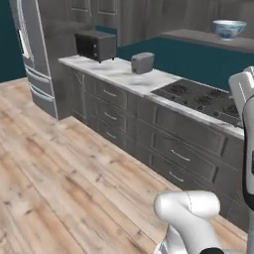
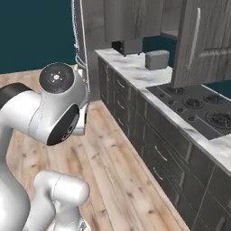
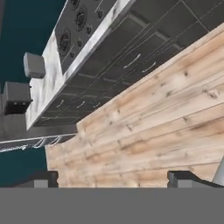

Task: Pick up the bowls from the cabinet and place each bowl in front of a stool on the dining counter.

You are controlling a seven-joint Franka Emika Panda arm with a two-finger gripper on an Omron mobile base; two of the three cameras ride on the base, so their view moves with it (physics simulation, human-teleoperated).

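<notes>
A white porcelain bowl with blue patterning sits upright on the cabinet shelf, above and behind the stovetop. It looks rigid, glazed, likely slippery and breakable; its rim seems the best place to pinch, one finger inside. The pincer stands wide open, holding nothing, aimed at the wooden floor well below the stovetop.
</notes>
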